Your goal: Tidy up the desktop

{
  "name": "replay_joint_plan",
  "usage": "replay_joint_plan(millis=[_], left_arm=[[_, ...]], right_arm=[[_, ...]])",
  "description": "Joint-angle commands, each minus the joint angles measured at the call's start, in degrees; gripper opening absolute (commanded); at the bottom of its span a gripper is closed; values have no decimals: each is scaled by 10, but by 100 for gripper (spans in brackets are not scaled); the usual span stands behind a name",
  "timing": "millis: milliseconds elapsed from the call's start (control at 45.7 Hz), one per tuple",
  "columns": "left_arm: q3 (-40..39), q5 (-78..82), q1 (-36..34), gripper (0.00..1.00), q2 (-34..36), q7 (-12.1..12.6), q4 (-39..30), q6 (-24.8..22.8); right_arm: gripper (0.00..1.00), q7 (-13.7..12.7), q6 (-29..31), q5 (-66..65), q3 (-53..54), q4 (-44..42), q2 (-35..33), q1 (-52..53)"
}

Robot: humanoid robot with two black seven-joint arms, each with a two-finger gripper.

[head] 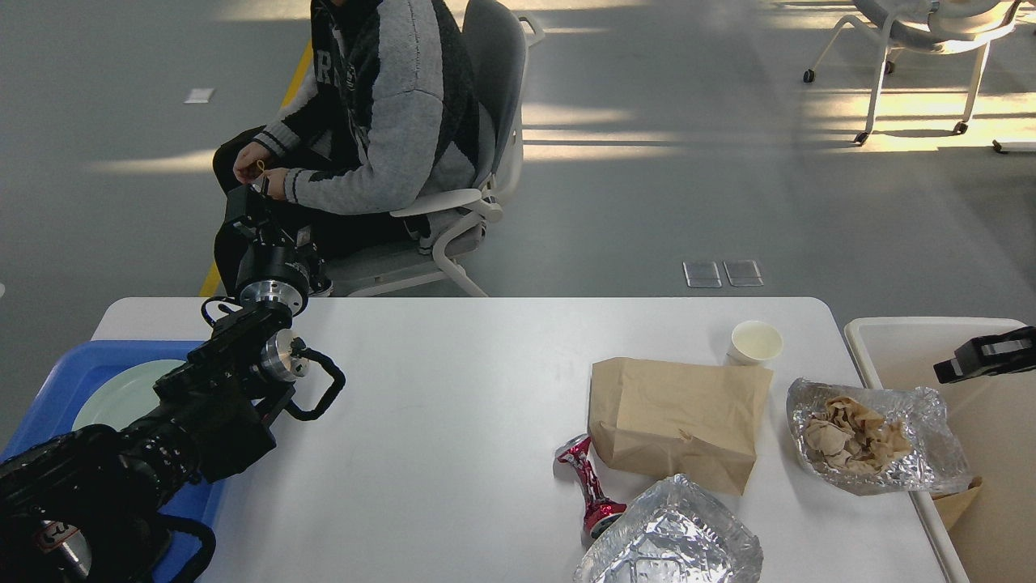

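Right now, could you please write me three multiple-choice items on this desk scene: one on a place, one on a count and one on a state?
1. Where does the paper cup stand?
A. Inside the blue tray
B. On the desktop, just behind the brown paper bag
C. Inside the white bin

2. How many foil containers lie on the desktop?
A. One
B. Two
C. Four

3. What state is the red can in?
A. Upright and whole
B. Crushed, lying on its side
C. Held in a gripper

Answers:
1. B: the cup sits by the far edge, behind the bag's right corner.
2. B: one foil container lies at the near edge, and another with crumpled paper lies beside the white bin.
3. B: the can is pinched at its middle and lies flat, left of the bag.
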Motion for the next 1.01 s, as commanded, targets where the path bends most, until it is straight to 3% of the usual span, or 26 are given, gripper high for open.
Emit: replay_joint_plan(millis=[0, 153, 284, 481, 634, 897, 984], left_arm=[[0, 0, 0, 96, 0, -1, 0, 0], [0, 0, -1, 96, 0, 0, 0, 1], [-1, 0, 0, 96, 0, -1, 0, 1], [0, 0, 0, 96, 0, 0, 0, 0], [0, 0, 0, 96, 0, -1, 0, 0], [-1, 0, 0, 96, 0, -1, 0, 0], [-1, 0, 0, 96, 0, -1, 0, 0]], right_arm=[[24, -6, -7, 4, 4, -11, 4, -28], [62, -6, -60, 48, 5, -31, 6, -93], [74, -6, -119, 86, 14, -48, 17, -152], [86, -6, -209, 113, 32, -48, 20, -216], [98, -4, -242, 113, 43, -37, 24, -210], [100, 2, -226, 110, 45, -2, -7, -89], [100, 2, -169, 109, 43, 14, -12, -15]])
